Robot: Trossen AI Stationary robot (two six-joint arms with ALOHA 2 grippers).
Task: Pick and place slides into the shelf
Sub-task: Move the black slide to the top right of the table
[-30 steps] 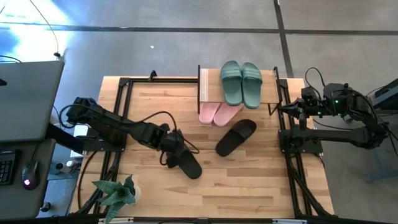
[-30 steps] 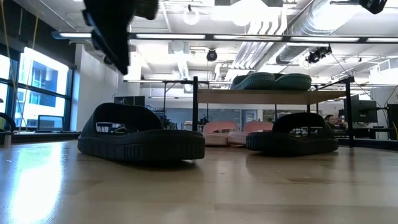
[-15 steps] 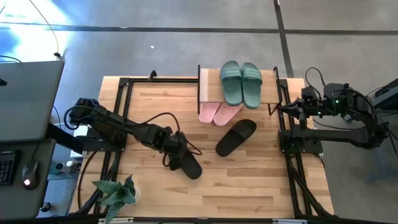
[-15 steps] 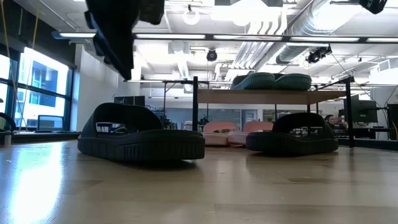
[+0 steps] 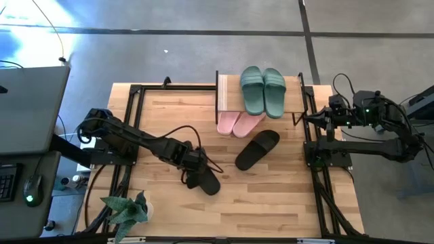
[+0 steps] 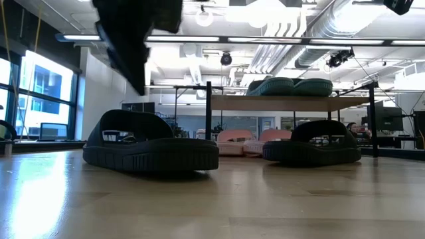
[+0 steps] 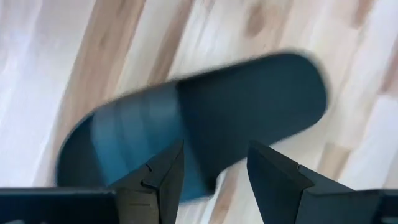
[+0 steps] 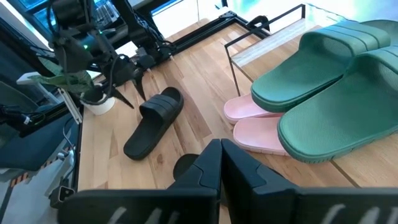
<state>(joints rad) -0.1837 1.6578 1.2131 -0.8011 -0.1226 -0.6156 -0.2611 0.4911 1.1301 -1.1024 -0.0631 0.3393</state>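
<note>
While the right gripper (image 8: 219,163) waits clenched by the bench's right edge, the left gripper (image 5: 195,165) has crept over the black slide (image 5: 205,179) near the bench's front edge, fingers (image 7: 163,180) part open well above it; grasp seems imminent, shelf (image 5: 224,95) well apart

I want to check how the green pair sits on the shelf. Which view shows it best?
The high view: both green slides lie side by side on the shelf top. The right wrist view shows them close but cropped; the low view, edge-on; the left wrist view, nothing.
</note>
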